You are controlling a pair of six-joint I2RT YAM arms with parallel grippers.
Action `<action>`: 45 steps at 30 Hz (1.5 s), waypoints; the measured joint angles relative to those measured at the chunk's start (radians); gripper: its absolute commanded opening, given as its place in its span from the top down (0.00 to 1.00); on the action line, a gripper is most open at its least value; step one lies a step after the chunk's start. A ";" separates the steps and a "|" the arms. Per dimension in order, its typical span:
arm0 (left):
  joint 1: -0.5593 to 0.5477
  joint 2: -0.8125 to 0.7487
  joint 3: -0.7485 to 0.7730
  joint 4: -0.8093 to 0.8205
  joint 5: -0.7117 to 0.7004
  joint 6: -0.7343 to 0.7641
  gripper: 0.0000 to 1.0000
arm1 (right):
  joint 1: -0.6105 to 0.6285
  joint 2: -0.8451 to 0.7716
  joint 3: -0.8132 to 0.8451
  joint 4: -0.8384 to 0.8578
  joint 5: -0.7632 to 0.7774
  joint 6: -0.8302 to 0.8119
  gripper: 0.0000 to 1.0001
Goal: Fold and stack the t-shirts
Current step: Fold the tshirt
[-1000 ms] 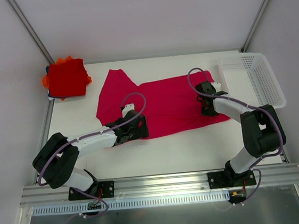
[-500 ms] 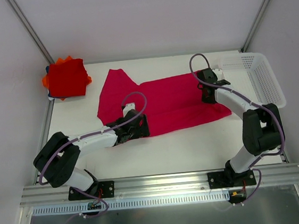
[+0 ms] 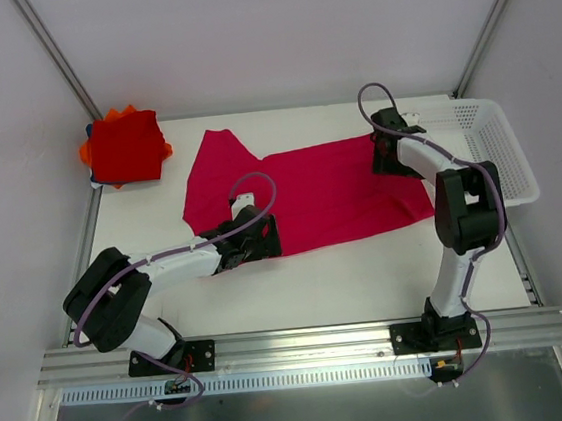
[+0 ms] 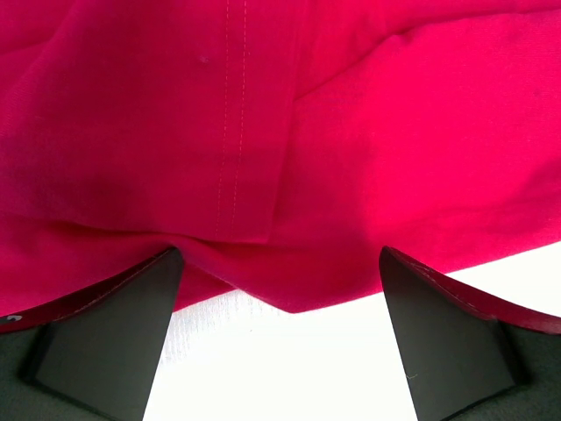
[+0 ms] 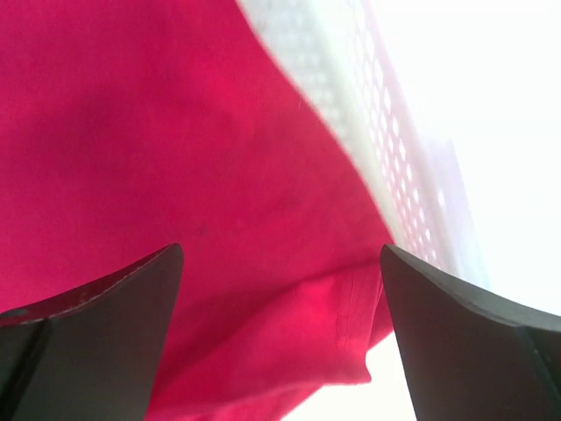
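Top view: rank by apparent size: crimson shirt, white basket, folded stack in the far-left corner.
1. crimson shirt, clearly largest
2. white basket, partly behind the right arm
3. folded stack, a little smaller

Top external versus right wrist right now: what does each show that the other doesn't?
Only the top external: the whole outline of the crimson-pink cloth t-shirt, the folded red and orange t-shirt stack at the far left corner, and the left end effector at the shirt's near edge. Only the right wrist: the stitched hem at the shirt's corner, close up. Both: that shirt, the white perforated plastic basket beside it, and the open right end effector.
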 measured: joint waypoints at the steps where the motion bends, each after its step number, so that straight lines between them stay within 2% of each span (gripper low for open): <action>1: 0.000 0.000 0.000 0.000 0.000 0.000 0.03 | -0.006 0.015 0.027 -0.008 0.006 -0.003 0.01; 4: 0.000 0.000 0.000 0.000 0.000 0.001 0.03 | -0.014 0.039 0.108 -0.039 0.011 -0.005 0.00; 7: 0.000 -0.002 -0.002 0.000 0.001 0.001 0.04 | 0.005 -0.002 0.121 -0.052 0.016 -0.005 0.01; 13: 0.000 -0.050 -0.035 -0.003 0.026 -0.002 0.02 | 0.097 -0.263 -0.035 -0.083 0.003 0.019 0.01; 16: -0.001 -0.137 -0.075 -0.040 0.031 -0.002 0.01 | 0.132 -0.413 -0.172 -0.073 -0.051 0.045 0.01; 20: -0.001 -0.319 -0.107 -0.117 0.017 -0.002 0.01 | 0.140 -0.529 -0.344 -0.047 -0.138 0.071 0.01; 23: -0.001 -0.458 -0.108 -0.170 -0.011 -0.002 0.01 | 0.144 -0.562 -0.427 -0.044 -0.189 0.083 0.02; 27: -0.001 -0.589 -0.121 -0.244 -0.051 -0.002 0.01 | 0.145 -0.557 -0.451 -0.034 -0.219 0.085 0.05; 30: -0.001 -0.658 -0.133 -0.303 -0.070 -0.003 0.01 | 0.142 -0.525 -0.444 -0.014 -0.215 0.078 0.12; 32: -0.001 -0.698 -0.141 -0.336 -0.079 -0.004 0.01 | 0.125 -0.465 -0.427 0.001 -0.216 0.067 0.23; 33: -0.001 -0.713 -0.145 -0.350 -0.081 -0.005 0.01 | 0.114 -0.442 -0.422 0.010 -0.216 0.064 0.34; 35: -0.001 -0.743 -0.153 -0.371 -0.088 -0.006 0.01 | 0.085 -0.385 -0.406 0.014 -0.220 0.050 0.44; 36: -0.001 -0.754 -0.155 -0.384 -0.093 -0.006 0.01 | 0.071 -0.359 -0.396 0.017 -0.222 0.047 0.53; 38: -0.001 -0.769 -0.156 -0.404 -0.101 -0.007 0.01 | 0.048 -0.313 -0.375 0.020 -0.224 0.040 0.61; 39: -0.001 -0.774 -0.156 -0.410 -0.103 -0.007 0.01 | 0.039 -0.296 -0.366 0.023 -0.226 0.039 0.69; 41: -0.001 -0.782 -0.156 -0.422 -0.106 -0.007 0.01 | 0.026 -0.272 -0.351 0.027 -0.230 0.035 0.76; 45: -0.001 -0.787 -0.156 -0.439 -0.118 -0.006 0.01 | 0.012 -0.242 -0.320 0.031 -0.230 0.028 0.76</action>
